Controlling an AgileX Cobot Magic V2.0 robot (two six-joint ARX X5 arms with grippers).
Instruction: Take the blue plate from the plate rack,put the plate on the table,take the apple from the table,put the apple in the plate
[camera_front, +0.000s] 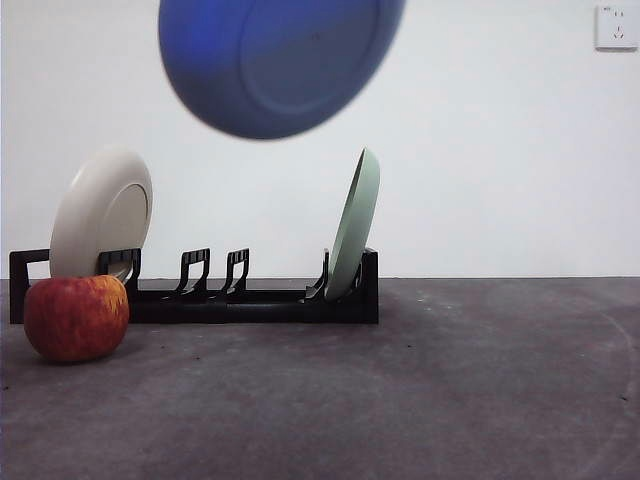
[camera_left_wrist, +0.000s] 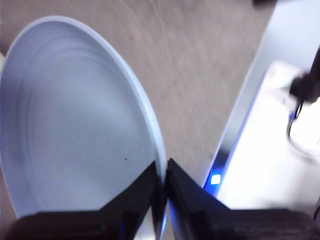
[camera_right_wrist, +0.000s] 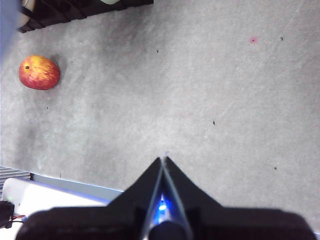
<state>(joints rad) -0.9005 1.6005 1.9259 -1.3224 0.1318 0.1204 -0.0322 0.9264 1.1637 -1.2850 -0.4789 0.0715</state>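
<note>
The blue plate (camera_front: 275, 60) hangs tilted in the air high above the plate rack (camera_front: 200, 295). My left gripper (camera_left_wrist: 165, 175) is shut on the plate's (camera_left_wrist: 75, 125) rim. The gripper itself does not show in the front view. The red apple (camera_front: 76, 317) rests on the table (camera_front: 400, 400) in front of the rack's left end. My right gripper (camera_right_wrist: 163, 162) is shut with nothing in it, high above bare table and far from the apple (camera_right_wrist: 39, 73).
A beige plate (camera_front: 100, 215) stands in the rack's left end and a pale green plate (camera_front: 355, 225) in its right end. A wall socket (camera_front: 615, 27) is at the upper right. A white ledge (camera_left_wrist: 270, 165) runs along the table's edge.
</note>
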